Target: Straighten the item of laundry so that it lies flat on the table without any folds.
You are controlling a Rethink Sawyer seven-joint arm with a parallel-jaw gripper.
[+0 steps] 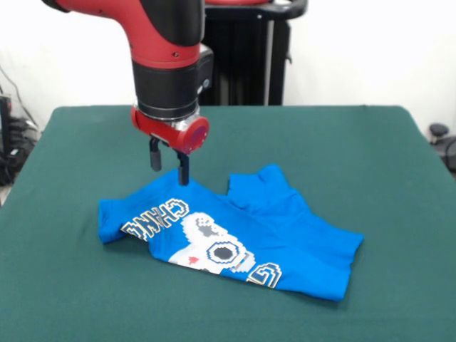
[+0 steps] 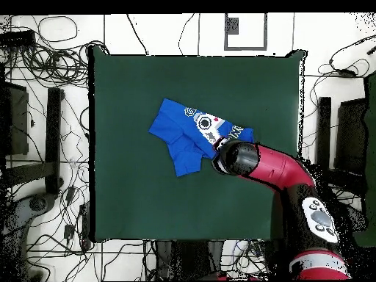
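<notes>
The bright blue T-shirt (image 1: 235,235) lies crumpled near the middle of the dark green table (image 1: 342,142), graphic side up, with folds and a sleeve bunched at its far edge. My gripper (image 1: 169,168) hangs just above the shirt's far left edge. Its fingers are apart and hold nothing, and one fingertip (image 1: 184,178) is right at the cloth's edge. In the overhead view the shirt (image 2: 183,136) lies on the table (image 2: 125,95), and the arm's wrist (image 2: 236,158) covers the gripper and the shirt's corner.
The black pedestal (image 1: 249,57) stands behind the table's far edge. Bare green cloth surrounds the shirt on all sides. Cables (image 2: 51,59) and dark stands (image 2: 29,132) lie on the floor around the table.
</notes>
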